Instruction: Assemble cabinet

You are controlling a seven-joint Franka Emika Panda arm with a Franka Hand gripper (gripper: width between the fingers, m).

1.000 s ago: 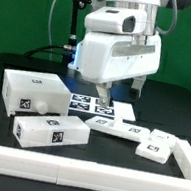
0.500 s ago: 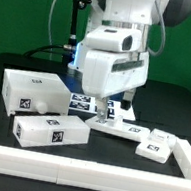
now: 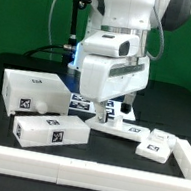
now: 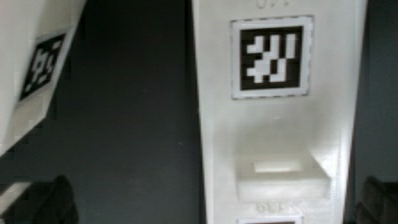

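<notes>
The cabinet (image 3: 27, 90), a large white box with a tag and a small round knob, stands on the table at the exterior view's left. My gripper (image 3: 104, 113) hangs low over a long flat white panel (image 3: 118, 129) in the middle. In the wrist view that panel (image 4: 267, 120) carries a black-and-white tag and a raised block-shaped handle. The gripper (image 4: 214, 205) is open, with one dark fingertip (image 4: 43, 200) well clear of the panel on one side and the other at its far edge. The jaws hold nothing.
A smaller long white block (image 3: 51, 129) lies in front of the cabinet. The marker board (image 3: 85, 104) lies behind the gripper. One more flat white piece lies at the exterior view's right. A white rim (image 3: 80, 169) borders the table's front and right.
The gripper has come down toward the flat panel and shifted slightly. The parts on the table have not moved.
</notes>
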